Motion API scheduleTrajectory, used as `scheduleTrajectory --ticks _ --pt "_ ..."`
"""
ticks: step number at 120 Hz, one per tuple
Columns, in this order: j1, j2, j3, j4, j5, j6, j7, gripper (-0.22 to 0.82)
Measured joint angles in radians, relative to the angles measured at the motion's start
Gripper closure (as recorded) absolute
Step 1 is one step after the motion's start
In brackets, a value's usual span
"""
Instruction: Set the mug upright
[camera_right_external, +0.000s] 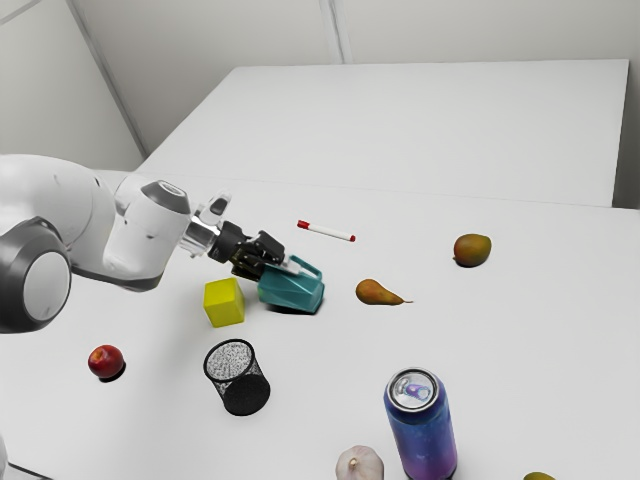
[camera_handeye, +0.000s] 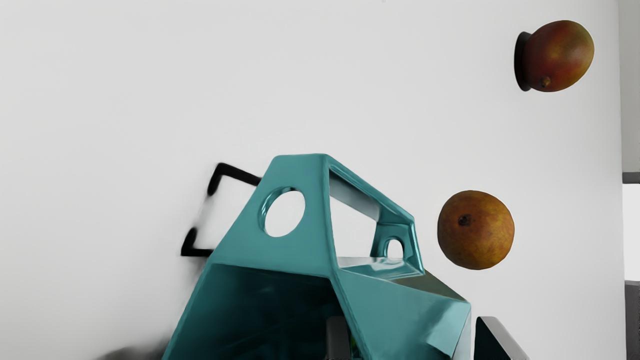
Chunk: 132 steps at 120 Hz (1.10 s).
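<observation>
1. Mug: tipped on its side, among the items mid-table.
2. My gripper: at the mug, fingers spread, one at the mouth, one past the outer wall, gap visible.
3. Yellow cube: just beside the mug, exterior view's left.
4. Pear: near the mug, exterior view's right.
5. Marker: farther back.
6. Mesh cup: nearer side.
</observation>
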<state>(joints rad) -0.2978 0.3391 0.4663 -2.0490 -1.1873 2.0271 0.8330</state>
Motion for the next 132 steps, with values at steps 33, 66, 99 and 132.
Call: scheduleTrajectory --ticks 33,66,99,132 --pt "-0.003 0.001 0.000 -0.001 -0.010 0.001 0.010 0.63" --pt "-0.010 -0.025 -0.010 0.000 -0.008 0.011 0.011 0.73" --pt "-0.015 -0.139 -0.032 0.000 0.101 0.043 0.000 0.74" --pt "-0.033 -0.199 -0.039 0.003 0.554 0.151 -0.074 0.76"
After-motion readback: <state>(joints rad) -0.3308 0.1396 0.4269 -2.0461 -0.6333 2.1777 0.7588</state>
